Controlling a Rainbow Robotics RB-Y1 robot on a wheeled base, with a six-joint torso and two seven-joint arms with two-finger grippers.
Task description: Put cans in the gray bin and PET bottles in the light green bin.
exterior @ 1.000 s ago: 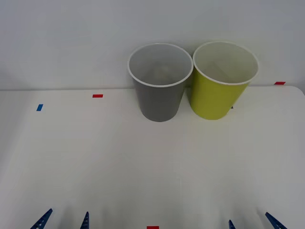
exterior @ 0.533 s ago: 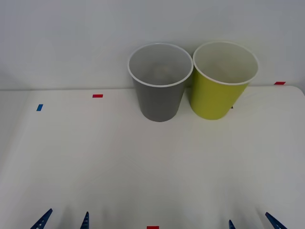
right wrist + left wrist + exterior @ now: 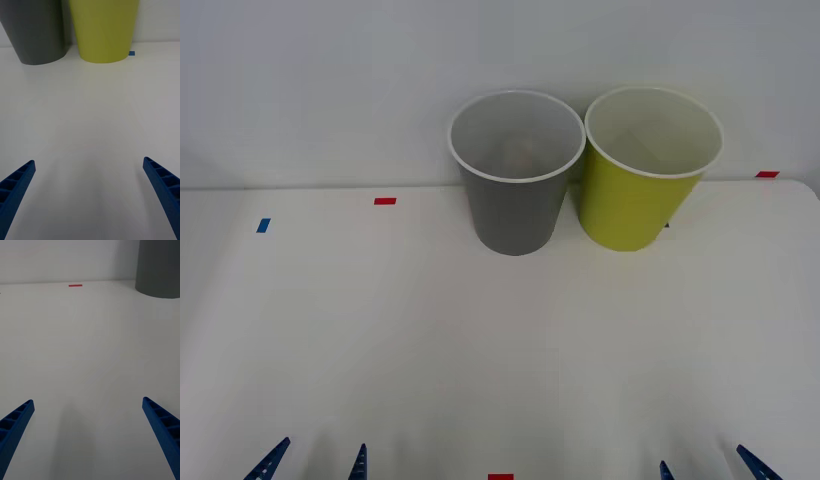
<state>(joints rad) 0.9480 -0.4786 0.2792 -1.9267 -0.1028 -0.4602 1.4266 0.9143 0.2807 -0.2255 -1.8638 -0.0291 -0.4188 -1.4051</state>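
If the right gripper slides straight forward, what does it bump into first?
Probably the light green bin. The open right gripper points over bare table towards it; the gray bin stands off to one side.

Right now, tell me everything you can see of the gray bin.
The gray bin is a tall, tapered cup shape, matte gray outside with a whitish rim and pale inside. It stands upright at the table's far edge against the wall, close beside the light green bin; contact between them cannot be told. Something small and dim lies at its bottom, too faint to identify. No gripper touches it.
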